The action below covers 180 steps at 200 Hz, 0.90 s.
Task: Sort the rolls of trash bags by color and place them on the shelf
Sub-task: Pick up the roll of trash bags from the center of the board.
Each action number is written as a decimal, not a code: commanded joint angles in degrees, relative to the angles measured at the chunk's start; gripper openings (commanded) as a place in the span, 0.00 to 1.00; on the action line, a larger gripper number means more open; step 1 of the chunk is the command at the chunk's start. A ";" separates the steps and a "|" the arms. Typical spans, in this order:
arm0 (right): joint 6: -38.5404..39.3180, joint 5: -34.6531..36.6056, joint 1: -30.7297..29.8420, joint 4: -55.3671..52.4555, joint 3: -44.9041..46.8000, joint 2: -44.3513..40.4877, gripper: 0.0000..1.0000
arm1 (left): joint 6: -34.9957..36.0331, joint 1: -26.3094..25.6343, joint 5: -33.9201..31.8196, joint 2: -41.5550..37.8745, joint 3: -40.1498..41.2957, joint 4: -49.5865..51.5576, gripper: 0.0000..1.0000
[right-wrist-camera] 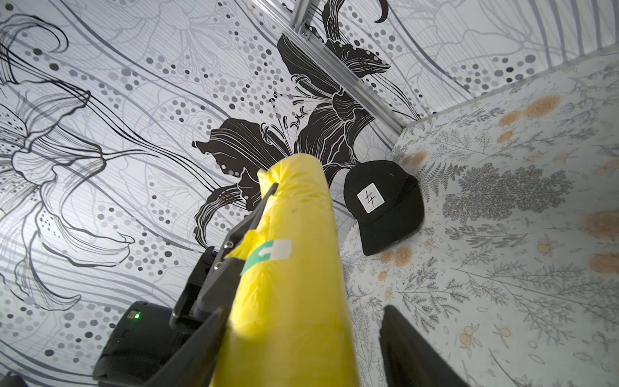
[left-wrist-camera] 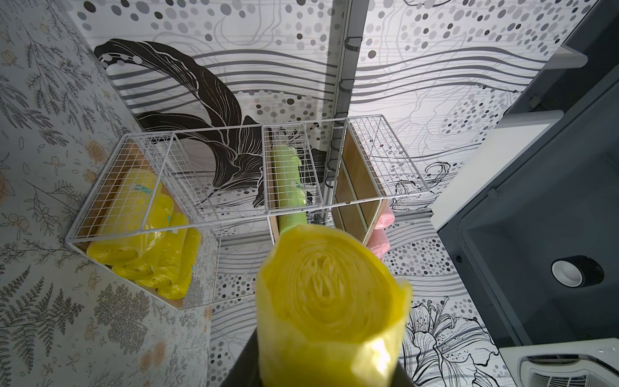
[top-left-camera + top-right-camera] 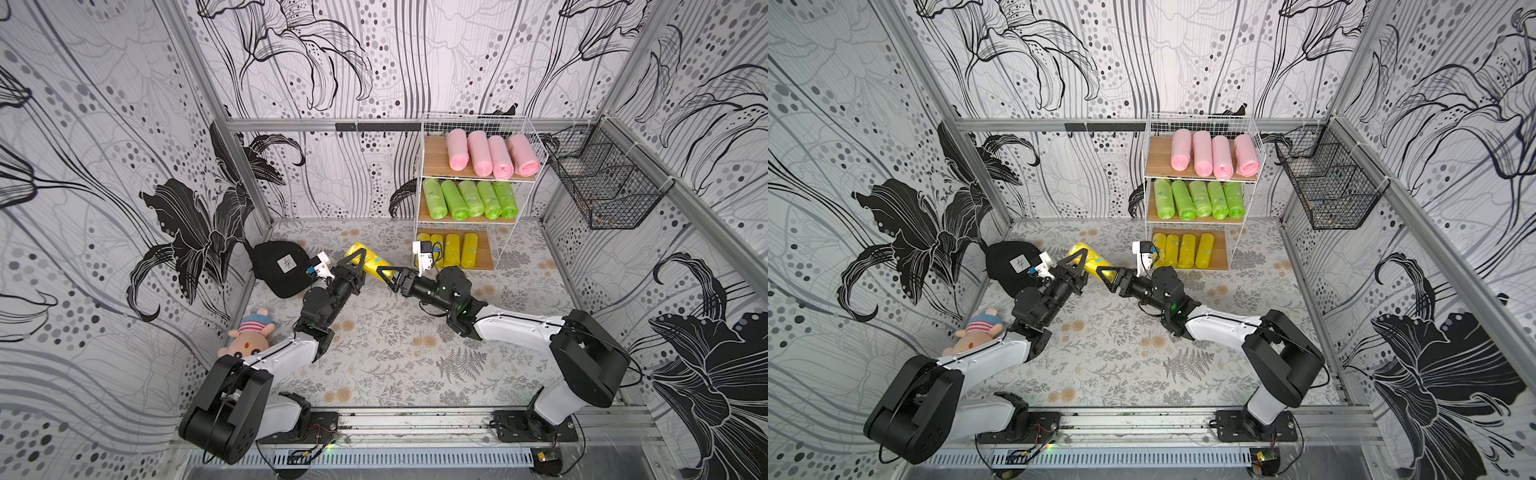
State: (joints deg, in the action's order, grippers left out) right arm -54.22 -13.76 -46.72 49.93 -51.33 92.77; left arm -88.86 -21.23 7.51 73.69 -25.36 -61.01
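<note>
A yellow roll of trash bags (image 3: 370,262) (image 3: 1091,259) hangs above the floor in both top views. My left gripper (image 3: 358,254) (image 2: 321,368) is shut on one end of it. My right gripper (image 3: 384,272) (image 1: 301,318) stands open around the other end: one finger (image 1: 207,335) touches the roll (image 1: 294,268), the other stands apart from it. The shelf (image 3: 434,160) at the back right holds several pink rolls (image 3: 490,156) on the top board, several green rolls (image 3: 469,199) on the middle board and several yellow rolls (image 3: 451,249) on the bottom board.
A black cap (image 3: 282,268) lies by the left wall, just behind my left wrist. A striped plush doll (image 3: 249,332) sits beside my left forearm. A black wire basket (image 3: 602,183) hangs on the right wall. The bottom board has bare wood at its right.
</note>
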 commanded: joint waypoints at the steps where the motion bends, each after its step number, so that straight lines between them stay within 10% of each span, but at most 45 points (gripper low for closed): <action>1: -1.07 -0.33 -0.21 3.10 -1.93 0.57 0.62 | -0.88 -0.90 -0.74 0.25 -0.04 -7.45 0.23; 60: -0.82 2.30 -0.03 1.28 -1.21 -0.68 0.35 | -0.32 -1.53 -1.10 0.77 -0.17 -7.28 0.34; 119: 1.17 2.30 3.59 -5.22 0.92 -5.97 0.32 | 4.32 -1.40 1.25 -0.35 -1.22 3.22 0.73; 180: 6.23 2.85 14.49 -17.14 11.02 -16.77 0.30 | 19.70 -0.70 3.64 -3.64 -5.12 26.82 0.78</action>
State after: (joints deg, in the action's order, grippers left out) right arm -51.90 -12.19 -36.12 37.85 -43.92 81.19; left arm -78.67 -22.41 8.99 71.24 -27.55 -44.05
